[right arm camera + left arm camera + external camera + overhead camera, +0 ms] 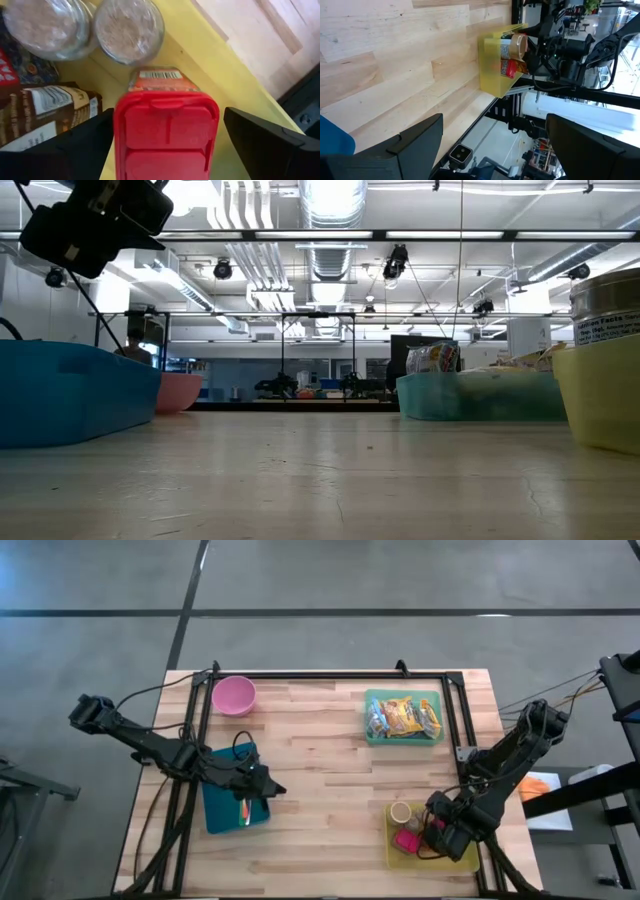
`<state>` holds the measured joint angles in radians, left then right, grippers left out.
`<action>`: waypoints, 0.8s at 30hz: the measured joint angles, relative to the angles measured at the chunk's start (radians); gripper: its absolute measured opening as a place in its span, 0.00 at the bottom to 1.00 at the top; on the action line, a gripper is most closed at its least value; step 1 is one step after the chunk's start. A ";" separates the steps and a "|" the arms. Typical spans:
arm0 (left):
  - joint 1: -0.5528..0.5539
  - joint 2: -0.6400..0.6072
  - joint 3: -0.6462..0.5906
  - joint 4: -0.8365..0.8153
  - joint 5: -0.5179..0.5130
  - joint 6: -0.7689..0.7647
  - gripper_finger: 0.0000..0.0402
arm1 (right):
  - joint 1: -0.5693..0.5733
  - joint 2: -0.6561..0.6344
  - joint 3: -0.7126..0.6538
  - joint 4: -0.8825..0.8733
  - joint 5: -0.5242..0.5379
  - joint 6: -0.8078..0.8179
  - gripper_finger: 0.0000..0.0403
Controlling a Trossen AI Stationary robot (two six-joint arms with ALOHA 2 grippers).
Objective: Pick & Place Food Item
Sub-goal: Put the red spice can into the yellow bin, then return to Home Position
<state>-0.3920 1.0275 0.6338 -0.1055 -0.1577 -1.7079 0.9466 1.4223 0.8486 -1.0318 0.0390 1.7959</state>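
The red-lidded container (165,125) stands in the yellow bin (470,858) at the table's near right corner, just beside two round jars (129,29) and a brown packet (45,117), and it sits squarely between the fingers of the right gripper (447,830), which hovers directly over it. Those fingers stand wide on either side of the red lid with clear daylight between each finger and the container, so nothing is held on this arm. By the look of it this is either the moment just before a grasp or just after a release into the bin; the pictures alone do not say which. If a pick is meant, the next move calls for the fingers to close evenly on the container's sides without knocking the jars crowding it; if it is a placement, the arm needs to lift straight up and clear the bin's wall. The left gripper (262,783) waits over the blue tray (215,815) on the left side of the table, its fingers also spread wide and empty. A green bin of packets (403,718) and a pink bowl (234,695) sit toward the far edge.
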 joint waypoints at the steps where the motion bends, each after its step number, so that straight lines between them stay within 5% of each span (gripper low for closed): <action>1: 0.000 0.000 0.000 0.000 0.000 0.000 0.89 | 0.000 0.000 0.000 -0.001 -0.009 0.000 0.91; 8: 0.000 0.000 0.000 -0.001 0.001 0.005 0.89 | 0.000 -0.001 0.048 -0.029 -0.039 -0.043 0.92; 17: 0.000 0.000 0.000 -0.004 0.023 0.007 0.89 | 0.010 -0.002 0.264 -0.343 -0.036 -0.106 0.91; 24: 0.000 0.000 0.000 -0.017 0.038 0.009 0.89 | 0.012 -0.004 0.415 -0.457 0.071 -0.156 0.68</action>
<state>-0.3920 1.0275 0.6335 -0.1229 -0.1200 -1.6993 0.9585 1.4183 1.2631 -1.4889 0.1098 1.6403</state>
